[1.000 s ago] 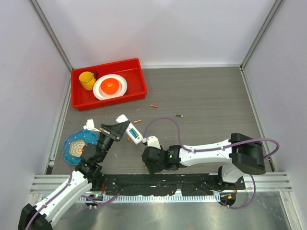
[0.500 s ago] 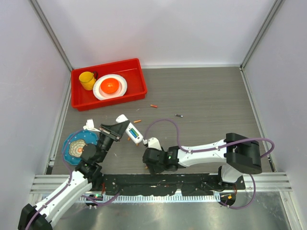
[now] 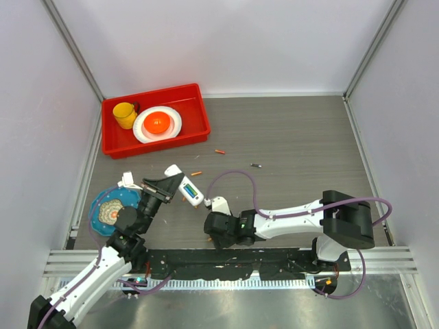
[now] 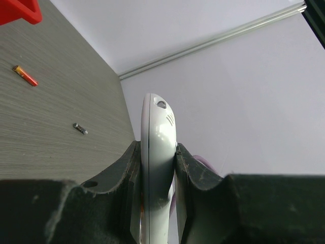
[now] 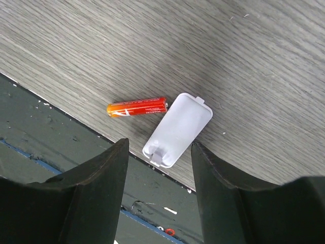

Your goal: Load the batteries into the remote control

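The right gripper (image 5: pixel 158 148) is spread wide, hanging just over an orange battery (image 5: pixel 137 107) on the counter (image 5: pixel 264 61); the battery lies sideways, along the gripper's open gap, beside the white cover (image 5: pixel 177 128); the left gripper (image 4: pixel 157 152) pinches the remote control (image 4: pixel 158 122) up in the air

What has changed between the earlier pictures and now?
The right arm moved slightly down, its open right pincer above the orange-red cylindrical battery and short white plastic cover. The left pincer stays shut on the white oblong plastic remote control; nothing was released.
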